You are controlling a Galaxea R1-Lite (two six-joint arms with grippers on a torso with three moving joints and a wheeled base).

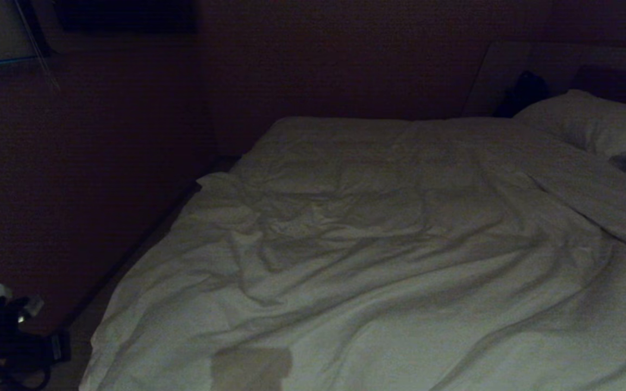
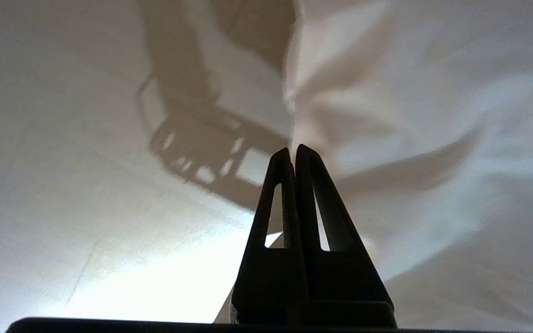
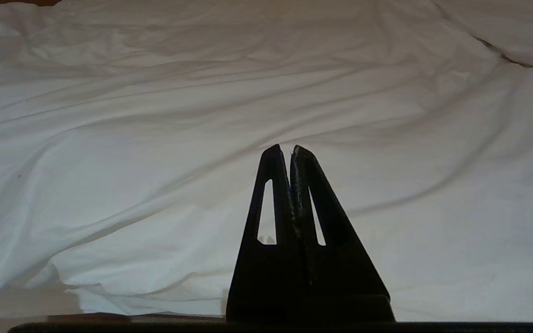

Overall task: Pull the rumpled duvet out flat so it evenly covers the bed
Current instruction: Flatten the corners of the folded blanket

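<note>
- White quilted cotton fills the head view: the duvet lies spread over the bed, rumpled in ridges left of the pillow, which sits at the far right corner. The dark left arm shows beside the bed, well left of the pillow.
- Left wrist view: the left tool, fingers pressed together and pinching the duvet's edge, points at a raised fold of duvet, its shadow cast on the cloth.
- Right wrist view: the right tool, likewise pressed together but empty, hangs low over the duvet's near edge.
- Judgement: flattening well likely means seizing an edge fold firmly and drawing it steadily away from the pillow, not bunching cloth.
</note>
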